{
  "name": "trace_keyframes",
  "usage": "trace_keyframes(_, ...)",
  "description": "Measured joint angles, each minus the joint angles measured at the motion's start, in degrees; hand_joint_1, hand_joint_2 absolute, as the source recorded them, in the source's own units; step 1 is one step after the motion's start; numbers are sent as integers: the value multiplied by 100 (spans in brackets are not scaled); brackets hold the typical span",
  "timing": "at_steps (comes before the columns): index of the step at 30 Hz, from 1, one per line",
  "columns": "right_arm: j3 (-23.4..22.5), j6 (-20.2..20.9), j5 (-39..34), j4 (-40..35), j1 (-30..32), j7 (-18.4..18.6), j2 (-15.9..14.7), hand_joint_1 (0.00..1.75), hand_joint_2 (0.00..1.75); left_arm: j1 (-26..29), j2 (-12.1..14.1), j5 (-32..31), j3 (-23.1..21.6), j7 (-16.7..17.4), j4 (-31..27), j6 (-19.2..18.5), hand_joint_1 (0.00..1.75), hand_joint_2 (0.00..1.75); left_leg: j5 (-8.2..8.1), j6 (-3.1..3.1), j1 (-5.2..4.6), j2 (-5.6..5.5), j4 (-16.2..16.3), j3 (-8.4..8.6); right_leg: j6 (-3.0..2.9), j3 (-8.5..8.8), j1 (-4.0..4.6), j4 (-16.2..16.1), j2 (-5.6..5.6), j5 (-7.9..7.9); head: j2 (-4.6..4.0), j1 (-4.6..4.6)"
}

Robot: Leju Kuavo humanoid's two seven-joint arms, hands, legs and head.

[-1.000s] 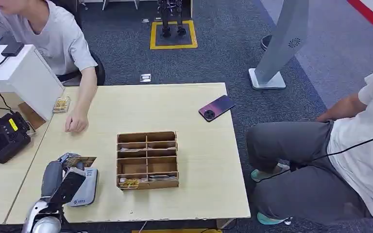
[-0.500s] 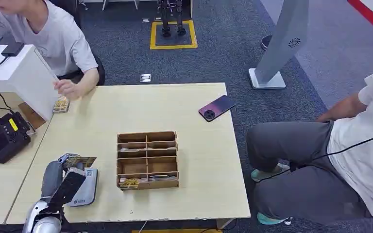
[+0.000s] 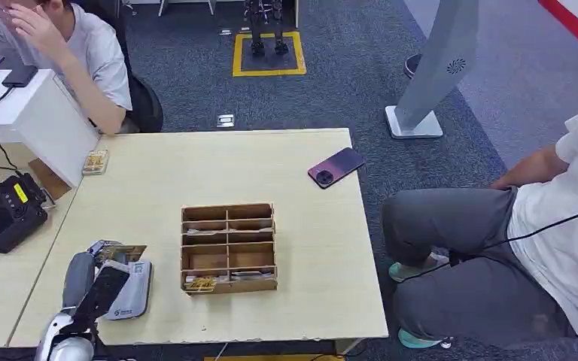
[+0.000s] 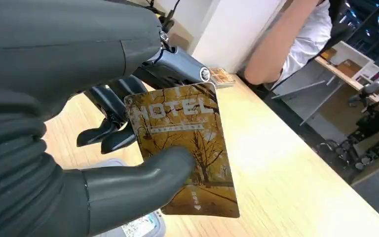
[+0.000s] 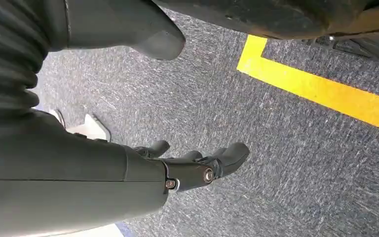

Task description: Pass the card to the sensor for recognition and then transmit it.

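Left wrist view is showing my left hand (image 4: 79, 163) pinching the golden hotel card (image 4: 185, 148) over the grey card reader (image 3: 132, 289) at the table's near corner, long side pointing to the right, so I am guessing handing over comes next, while my right hand (image 5: 177, 168) is hanging open.

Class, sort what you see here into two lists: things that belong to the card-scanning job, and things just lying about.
Job:
left hand, holding the card
card, printed HOTEL
grey sensor pad, under the left hand

Lying about:
wooden organiser
phone
black device
small packet
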Motion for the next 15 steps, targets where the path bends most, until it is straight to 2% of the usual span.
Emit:
trace_keyframes(6, -2, -28, -15, 0, 1, -4, 15, 0, 175, 42, -33, 306, 98, -33, 44, -182, 175, 175, 0, 0, 0, 1, 0, 0, 0, 0, 0, 0, 0, 0, 0, 0)
trace_keyframes(15, -24, -24, -59, -2, 3, -63, 15, 0, 175, 101, -55, 350, 192, -50, 74, -273, 175, 175, 0, 0, 0, -3, 0, -1, 0, 0, 0, 0, -2, 0, 0, 0)
